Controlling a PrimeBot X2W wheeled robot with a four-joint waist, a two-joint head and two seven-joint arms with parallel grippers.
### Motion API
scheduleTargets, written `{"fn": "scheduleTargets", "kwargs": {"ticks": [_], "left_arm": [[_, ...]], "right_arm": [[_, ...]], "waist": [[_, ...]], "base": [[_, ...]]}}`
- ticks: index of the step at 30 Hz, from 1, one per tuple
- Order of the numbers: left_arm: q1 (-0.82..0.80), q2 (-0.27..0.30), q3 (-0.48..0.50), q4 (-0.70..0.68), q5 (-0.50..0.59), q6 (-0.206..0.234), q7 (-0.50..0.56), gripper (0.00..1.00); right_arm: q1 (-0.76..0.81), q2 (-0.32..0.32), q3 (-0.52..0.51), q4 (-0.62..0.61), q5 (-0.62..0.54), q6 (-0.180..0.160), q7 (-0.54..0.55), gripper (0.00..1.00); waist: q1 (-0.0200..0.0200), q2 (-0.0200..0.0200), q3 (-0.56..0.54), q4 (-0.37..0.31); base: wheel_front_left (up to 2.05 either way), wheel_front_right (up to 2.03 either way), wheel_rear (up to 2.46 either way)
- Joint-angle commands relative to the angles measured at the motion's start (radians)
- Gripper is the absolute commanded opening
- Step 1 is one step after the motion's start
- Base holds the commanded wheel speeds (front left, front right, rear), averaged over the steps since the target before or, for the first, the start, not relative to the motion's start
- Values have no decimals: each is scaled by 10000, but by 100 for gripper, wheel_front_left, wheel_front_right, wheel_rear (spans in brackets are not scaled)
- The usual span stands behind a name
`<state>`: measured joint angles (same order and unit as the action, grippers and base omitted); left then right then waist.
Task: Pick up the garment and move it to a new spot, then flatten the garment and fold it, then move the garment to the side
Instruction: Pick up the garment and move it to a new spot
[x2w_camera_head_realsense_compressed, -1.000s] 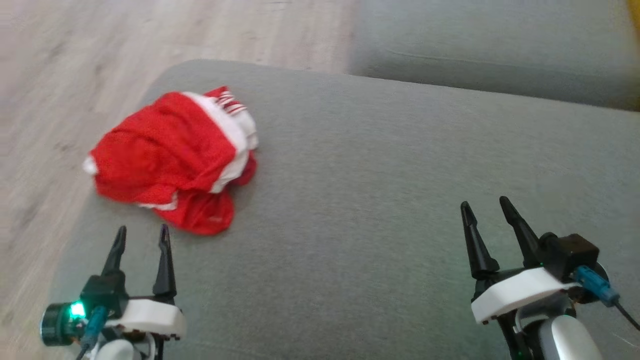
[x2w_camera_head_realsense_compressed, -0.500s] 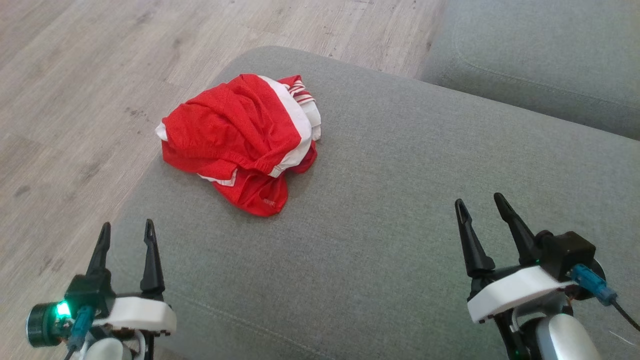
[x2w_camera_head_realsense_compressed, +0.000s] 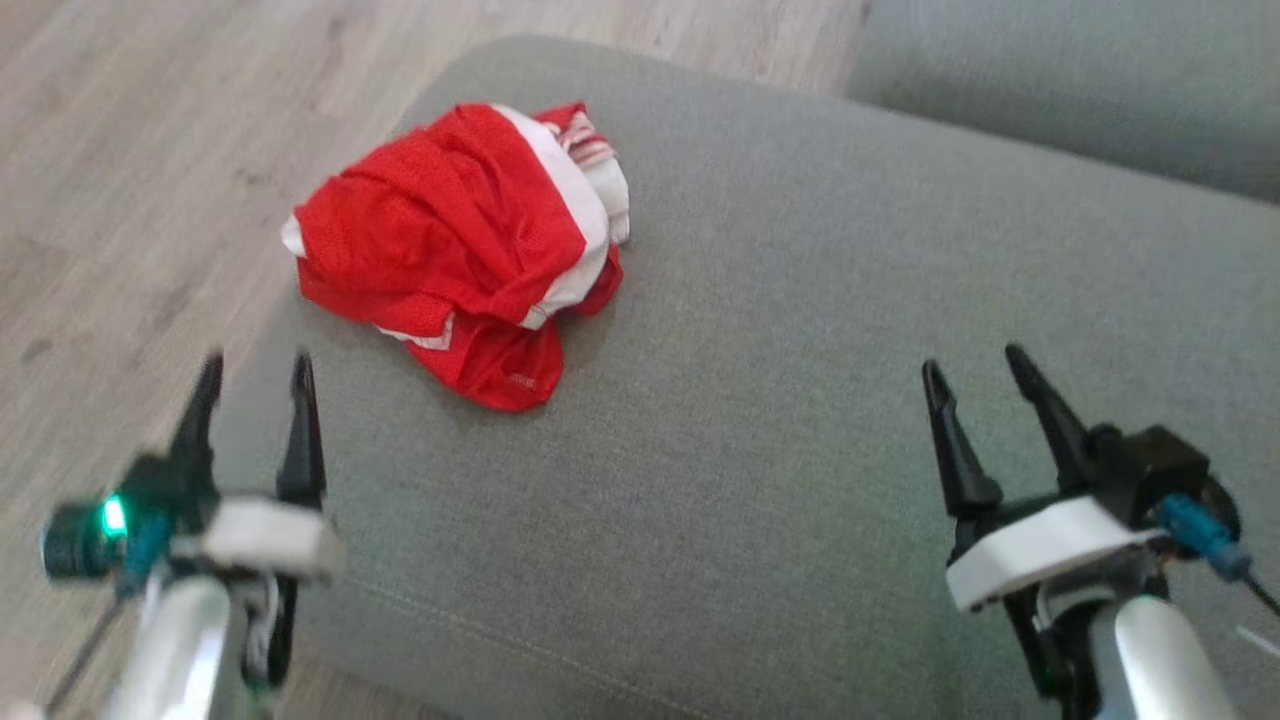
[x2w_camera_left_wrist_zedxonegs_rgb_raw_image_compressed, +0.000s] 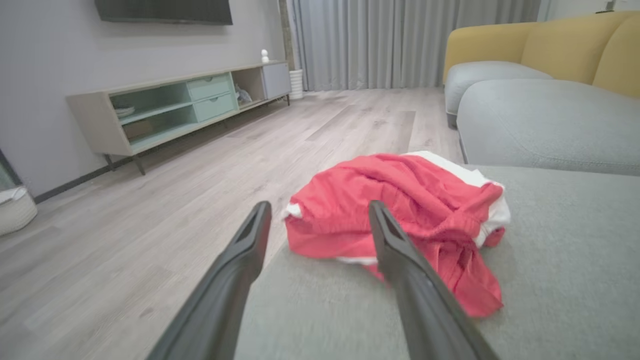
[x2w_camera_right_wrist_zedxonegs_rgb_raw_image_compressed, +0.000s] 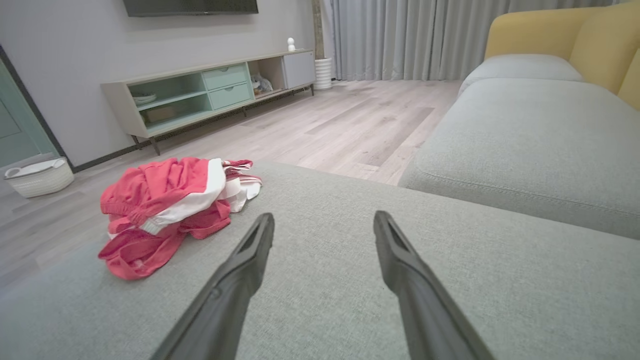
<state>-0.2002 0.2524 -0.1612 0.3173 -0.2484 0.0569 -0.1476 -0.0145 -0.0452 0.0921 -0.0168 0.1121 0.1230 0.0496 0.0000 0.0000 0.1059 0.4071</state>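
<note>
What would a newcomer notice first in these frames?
A crumpled red-and-white garment lies bunched at the far left corner of the grey sofa cushion, beside the wood floor. The left gripper and right gripper hover open and empty nearer the camera, the left closer to the garment.

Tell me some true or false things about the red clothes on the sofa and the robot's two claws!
1. The red and white garment lies on the grey cushion. True.
2. The left gripper and the right gripper are both open. True.
3. The left gripper is holding the garment. False: it holds nothing and is apart from the garment.
4. The garment is folded flat and neat. False: it is a crumpled heap.
5. The garment sits near the cushion's edge, beside the wooden floor. True.
</note>
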Motion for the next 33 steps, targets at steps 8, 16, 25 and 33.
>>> {"fn": "scheduleTargets", "kwargs": {"ticks": [8,16,25,33], "left_arm": [[-3750,450,105,1142,-428,-942,934,100],[-6466,635,-410,3597,-794,-1683,2122,100],[-8132,883,-1067,5663,-1417,-1863,3954,100],[-8450,929,-1435,6335,-2118,-1872,4590,0]], "right_arm": [[-1352,-530,-87,-1681,-448,77,716,100],[-1835,-894,-258,-2324,-403,77,1020,100],[-1942,-1060,-350,-2511,-334,77,1078,100],[-1933,-1066,-352,-2509,-330,77,1066,100]], "waist": [[0,0,2505,-312],[0,0,3691,-624],[0,0,4043,-773],[0,0,3980,-861]], "base": [[0,0,0],[0,0,0],[0,0,0],[0,0,0]]}}
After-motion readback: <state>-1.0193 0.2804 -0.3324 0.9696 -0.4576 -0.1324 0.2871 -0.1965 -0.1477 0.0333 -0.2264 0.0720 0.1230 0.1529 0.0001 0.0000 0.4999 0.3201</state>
